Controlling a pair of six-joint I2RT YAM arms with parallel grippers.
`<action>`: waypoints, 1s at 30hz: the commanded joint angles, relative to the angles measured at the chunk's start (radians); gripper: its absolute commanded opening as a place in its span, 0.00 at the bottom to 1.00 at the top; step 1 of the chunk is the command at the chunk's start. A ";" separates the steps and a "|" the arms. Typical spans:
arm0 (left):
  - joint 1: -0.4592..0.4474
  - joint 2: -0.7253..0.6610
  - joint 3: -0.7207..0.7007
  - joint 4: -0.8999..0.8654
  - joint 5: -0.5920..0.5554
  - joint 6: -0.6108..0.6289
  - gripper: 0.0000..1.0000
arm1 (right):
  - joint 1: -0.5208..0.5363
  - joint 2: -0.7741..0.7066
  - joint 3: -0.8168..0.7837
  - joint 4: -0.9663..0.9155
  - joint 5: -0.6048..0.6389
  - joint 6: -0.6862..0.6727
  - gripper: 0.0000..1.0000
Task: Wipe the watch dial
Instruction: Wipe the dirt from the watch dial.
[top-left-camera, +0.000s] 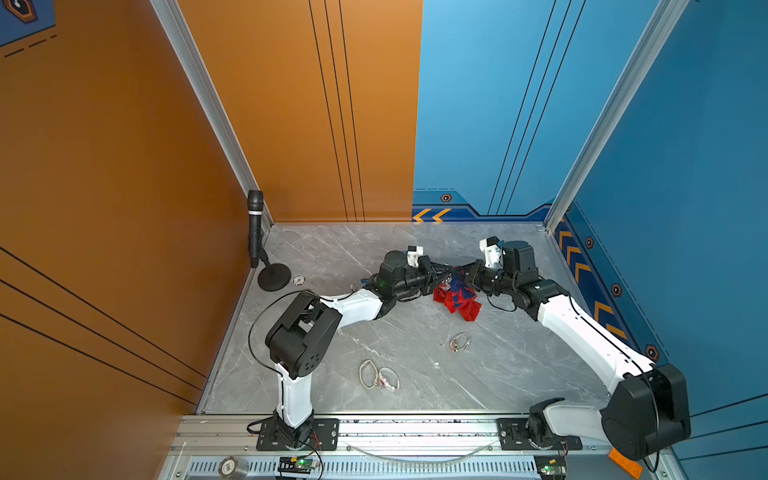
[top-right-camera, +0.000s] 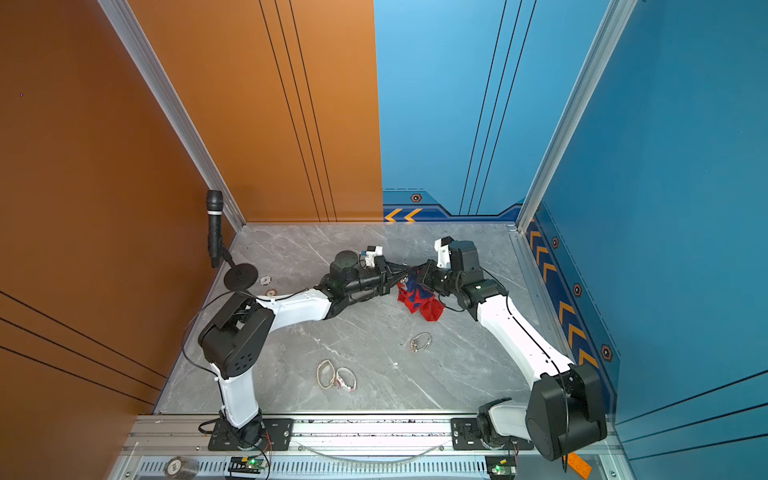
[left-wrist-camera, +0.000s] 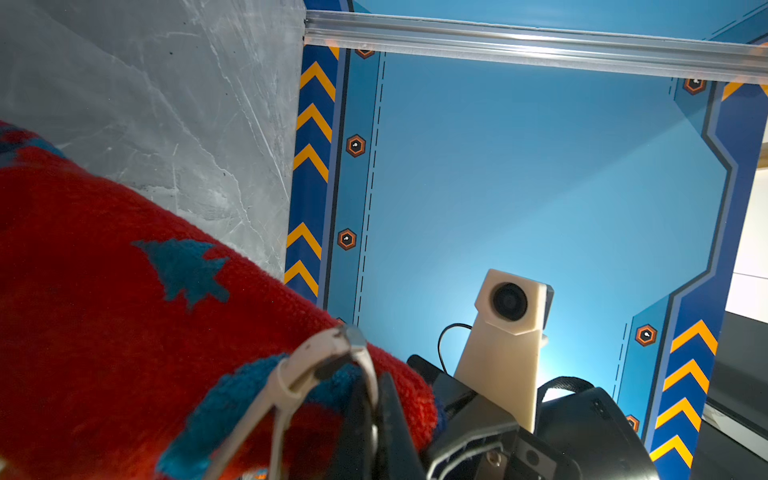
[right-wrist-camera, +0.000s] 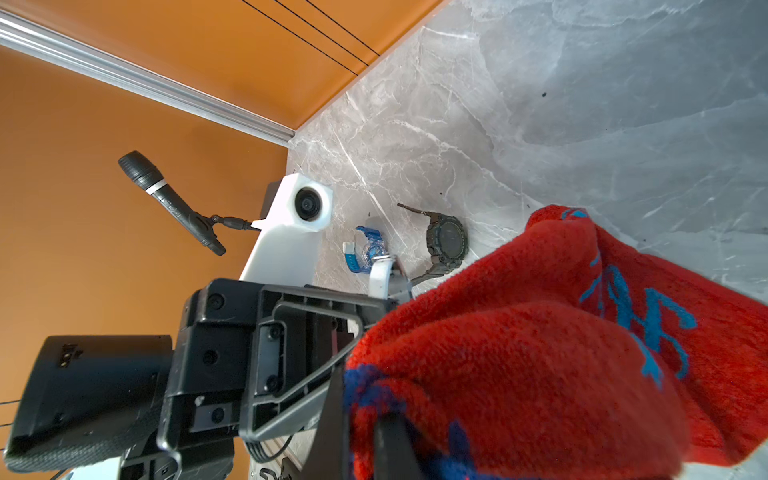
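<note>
A microphone (top-left-camera: 255, 226) stood far left of the red cloth (top-left-camera: 457, 297). Just left of the cloth, the left gripper (top-left-camera: 444, 275) pinched a white-strapped watch (left-wrist-camera: 316, 351) by its strap, the watch touching the cloth. At the cloth's right, the right gripper (top-left-camera: 466, 272) pinched the cloth's upper folds. Pale watches (top-left-camera: 388, 379) lay on the table (top-left-camera: 519, 353), on the cloth's near side.

Left arm (top-left-camera: 353, 305), right arm (top-left-camera: 582, 332) reach inward, elbows bent; left hand (top-left-camera: 445, 277), right hand (top-left-camera: 466, 272) clamped tight, tips nearly meeting.
</note>
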 joint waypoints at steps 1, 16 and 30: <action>-0.013 -0.011 0.016 0.053 0.038 0.016 0.00 | -0.041 0.015 -0.006 0.011 -0.003 -0.008 0.00; 0.002 -0.003 0.004 0.055 0.026 0.018 0.00 | 0.019 -0.089 0.081 -0.074 0.020 -0.026 0.00; 0.003 -0.012 0.007 0.054 0.037 0.010 0.00 | -0.035 -0.037 0.012 -0.140 0.106 -0.043 0.00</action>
